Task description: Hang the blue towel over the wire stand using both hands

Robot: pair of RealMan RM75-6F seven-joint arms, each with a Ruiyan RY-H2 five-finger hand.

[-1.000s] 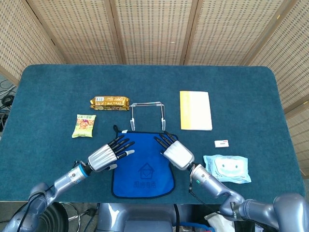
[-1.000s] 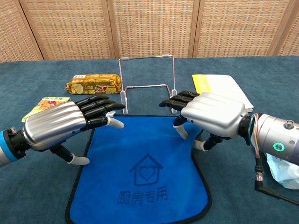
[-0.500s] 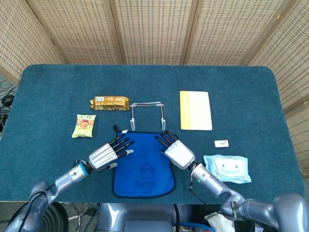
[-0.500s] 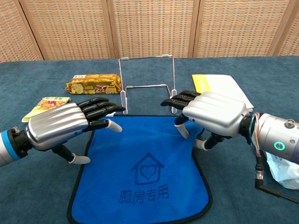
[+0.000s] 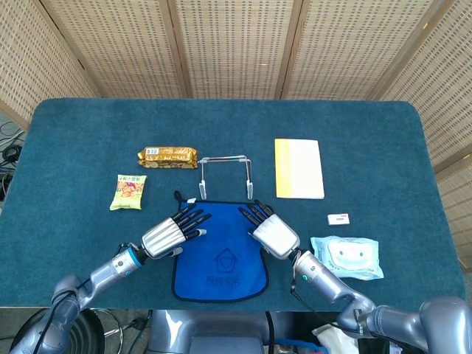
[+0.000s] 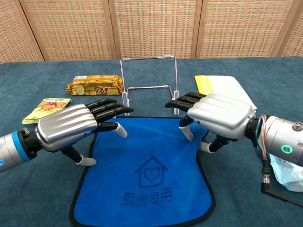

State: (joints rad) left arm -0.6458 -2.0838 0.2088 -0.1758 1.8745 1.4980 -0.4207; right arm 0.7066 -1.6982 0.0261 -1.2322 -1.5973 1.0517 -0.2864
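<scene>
Left robot hand (image 6: 75, 125) hovers open, fingers spread, over one far corner and right robot hand grips the other far corner of the blue towel (image 6: 147, 177), lying flat on the desk (image 5: 383, 118) just before the wire stand (image 6: 149, 78).

Woven wicker wall panels (image 5: 236, 44) with pale wooden frames, teal carpeted table (image 5: 221, 122), even daylight

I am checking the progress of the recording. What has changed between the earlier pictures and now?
The left hand has slid a little toward the middle, its fingers now nearer the blue towel's far left corner. The right hand barely moved. The right hand grips the towel; the left does not. Towel, wire stand and packets lie as before.
</scene>
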